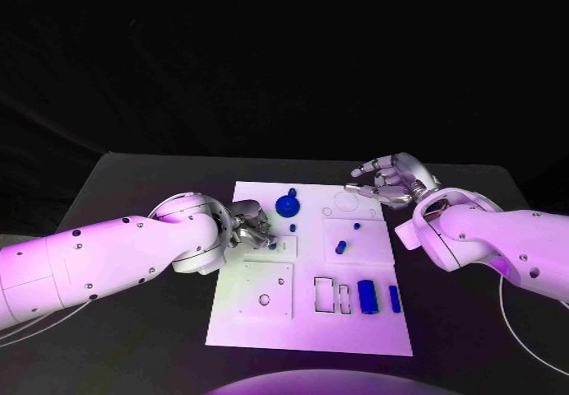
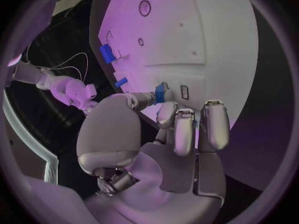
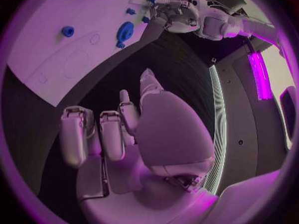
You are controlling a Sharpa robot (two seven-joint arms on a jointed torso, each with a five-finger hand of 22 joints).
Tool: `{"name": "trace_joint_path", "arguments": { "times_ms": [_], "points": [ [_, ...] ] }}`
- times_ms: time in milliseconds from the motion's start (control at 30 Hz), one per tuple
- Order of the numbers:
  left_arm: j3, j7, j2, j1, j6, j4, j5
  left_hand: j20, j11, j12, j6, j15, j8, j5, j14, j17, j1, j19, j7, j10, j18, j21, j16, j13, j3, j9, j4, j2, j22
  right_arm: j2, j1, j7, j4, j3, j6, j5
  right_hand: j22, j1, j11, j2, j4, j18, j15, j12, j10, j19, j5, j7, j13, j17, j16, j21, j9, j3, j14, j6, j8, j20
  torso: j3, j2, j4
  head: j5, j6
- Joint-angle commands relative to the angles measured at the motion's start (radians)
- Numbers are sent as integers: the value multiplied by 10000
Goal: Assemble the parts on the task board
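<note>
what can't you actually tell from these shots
- Head view: the left hand hides its own fingertips and the bit of white board under them.
- Left wrist view: a small blue piece sits at the thumb tip; too small to tell whether it is held or merely touched.
- Right wrist view: the right hand hangs over dark table; the board's far end is cut off by the circle's rim.
</note>
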Motion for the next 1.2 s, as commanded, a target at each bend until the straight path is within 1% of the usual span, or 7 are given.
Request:
{"name": "trace_joint_path", "arguments": {
  "times_ms": [33,433,767,933,1200],
  "points": [
    [2,-37,41,-1,320,-30,-275,4,3,57,230,-68,73,52,852,1781,-25,81,-181,100,-191,52,44,16,1782,16,-1770,-24,20,9,-7,61,5,-1,128,-23,1837,-5,-7,89,-19,167,-28,16,-40,178,-3,4,-5,857,-41,-41,13,-59,662,-22,42,3,-10,-2,-1,12,-11],
    [2,-69,115,0,353,-187,-508,2,0,54,237,-71,75,57,852,1782,-32,89,-185,100,-193,56,44,7,1783,17,-1772,-28,31,11,-7,76,6,-1,128,-23,1837,-12,-7,93,-19,167,-28,6,-48,178,-3,3,-16,847,-45,-42,14,-63,660,-21,46,3,-11,1,-1,20,-5],
    [-1,-101,112,0,724,-164,-463,-3,-7,58,253,-79,77,61,851,1774,-58,97,-193,114,-195,60,41,13,1781,18,-1772,-35,41,10,-8,72,1,-1,155,-19,1839,-43,-9,111,-18,166,-29,15,-42,181,-4,2,-9,853,-44,-40,18,-75,662,-22,57,1,-2,-3,-6,24,-27],
    [-2,-114,107,0,883,-141,-422,-6,-10,52,261,-82,77,60,852,1778,-75,101,-197,112,-196,61,42,1,1776,19,-1769,-40,46,4,-8,71,2,-1,157,-19,1839,-43,-9,111,-18,166,-29,15,-42,181,-4,2,-9,853,-44,-40,18,-75,662,-22,57,1,-7,1,-7,11,-25],
    [-3,-126,101,0,1018,-131,-399,-10,-15,56,276,-87,77,57,851,1772,-106,110,-206,124,-199,65,40,8,1765,19,-1761,-46,58,0,-9,65,-2,-1,161,-18,1839,-43,-9,111,-18,166,-29,15,-42,181,-4,2,-9,853,-44,-40,18,-75,662,-22,57,1,-6,2,-1,7,-25]
  ]
}}
